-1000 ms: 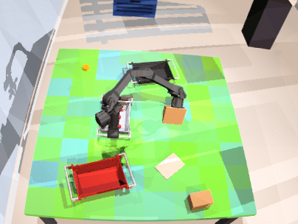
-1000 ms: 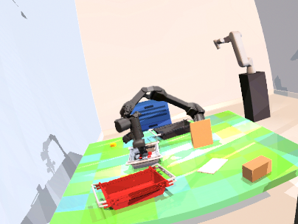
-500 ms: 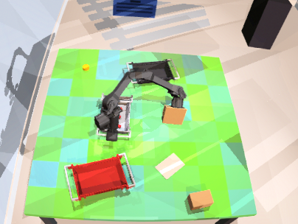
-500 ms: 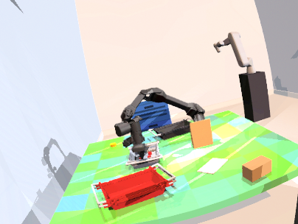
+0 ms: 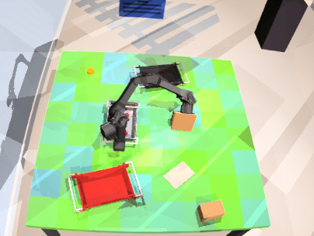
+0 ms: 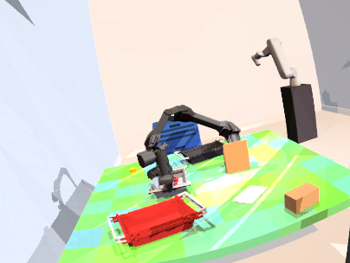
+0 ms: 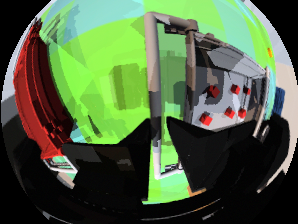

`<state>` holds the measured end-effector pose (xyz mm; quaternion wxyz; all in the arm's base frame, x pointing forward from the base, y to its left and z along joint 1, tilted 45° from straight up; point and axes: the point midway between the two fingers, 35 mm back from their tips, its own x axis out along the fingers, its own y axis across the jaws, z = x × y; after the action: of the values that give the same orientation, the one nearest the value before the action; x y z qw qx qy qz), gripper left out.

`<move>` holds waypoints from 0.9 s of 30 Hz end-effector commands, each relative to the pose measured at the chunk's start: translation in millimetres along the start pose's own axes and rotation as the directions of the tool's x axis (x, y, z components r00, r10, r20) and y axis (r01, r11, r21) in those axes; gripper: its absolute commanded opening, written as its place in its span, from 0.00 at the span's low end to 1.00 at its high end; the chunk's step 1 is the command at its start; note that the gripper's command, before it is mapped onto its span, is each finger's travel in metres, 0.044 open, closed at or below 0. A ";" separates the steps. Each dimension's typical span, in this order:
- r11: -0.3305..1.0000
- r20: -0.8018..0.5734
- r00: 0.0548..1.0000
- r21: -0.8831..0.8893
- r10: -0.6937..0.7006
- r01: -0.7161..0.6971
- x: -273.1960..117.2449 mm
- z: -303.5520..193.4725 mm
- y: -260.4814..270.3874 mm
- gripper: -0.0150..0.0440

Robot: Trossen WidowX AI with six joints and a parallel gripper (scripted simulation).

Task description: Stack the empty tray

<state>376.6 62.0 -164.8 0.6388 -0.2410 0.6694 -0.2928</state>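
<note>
The grey loaded tray (image 5: 135,123) (image 7: 231,51) holds several red blocks (image 7: 213,91) and stands left of centre. Its near wire bar (image 5: 131,144) (image 7: 155,75) stands out beyond the near end. Its far bar is near the far rim; whether it lies inward I cannot tell. My gripper (image 5: 119,148) (image 7: 157,120) is part-way open and empty, over the near end; in the wrist view the near bar shows between and beyond the fingertips. The empty red tray (image 5: 105,188) (image 6: 158,221) (image 7: 30,95) stands in front, bars outward. An empty black tray (image 5: 169,74) (image 6: 201,152) stands at the back, bars outward.
An upright orange board (image 5: 183,121) (image 6: 236,157) stands by the arm's base. A pale flat sheet (image 5: 179,175) (image 6: 249,194) and an orange block (image 5: 211,210) (image 6: 301,198) lie front right. A small orange disc (image 5: 90,71) (image 6: 132,169) lies back left.
</note>
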 end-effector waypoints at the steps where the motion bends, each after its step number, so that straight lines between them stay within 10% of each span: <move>1: 1.000 0.009 1.000 0.004 -0.003 0.003 -14.5 1.7 -9.1 0.41; 27: 1.000 0.008 1.000 0.003 -0.005 0.005 -33.3 1.6 -66.2 0.41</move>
<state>373.1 22.8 -105.4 0.6327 -0.2472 0.6705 -0.2985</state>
